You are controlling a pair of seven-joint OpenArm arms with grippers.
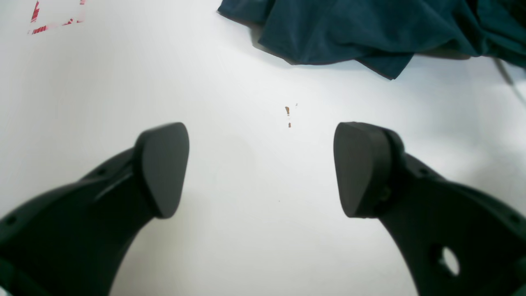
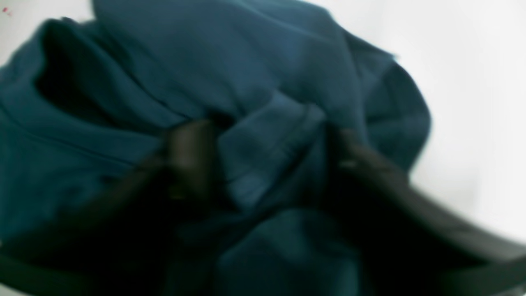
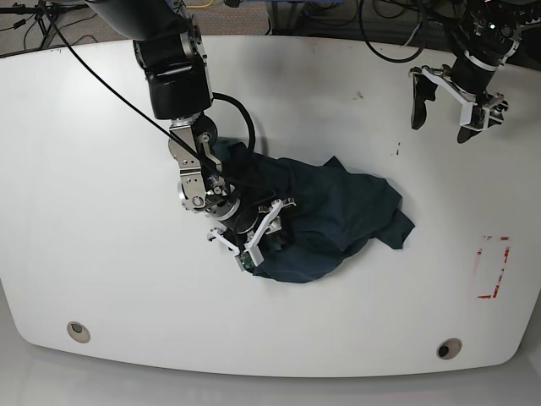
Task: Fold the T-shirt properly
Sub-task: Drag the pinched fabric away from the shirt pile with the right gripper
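The dark teal T-shirt (image 3: 338, 211) lies crumpled in a heap on the middle of the white table (image 3: 101, 211). My right gripper (image 3: 254, 233) is down in the heap's left front part. In the blurred right wrist view its jaws (image 2: 269, 164) stand apart with a fold of the T-shirt (image 2: 263, 61) bunched between them. My left gripper (image 3: 439, 110) is open and empty above the bare table at the far right. In the left wrist view it (image 1: 261, 168) is well short of the T-shirt's edge (image 1: 361, 28).
A red tape rectangle (image 3: 493, 268) marks the table's right side; it also shows in the left wrist view (image 1: 53, 18). Two round holes (image 3: 78, 331) (image 3: 449, 348) sit near the front edge. Cables run along the far edge (image 3: 389, 34).
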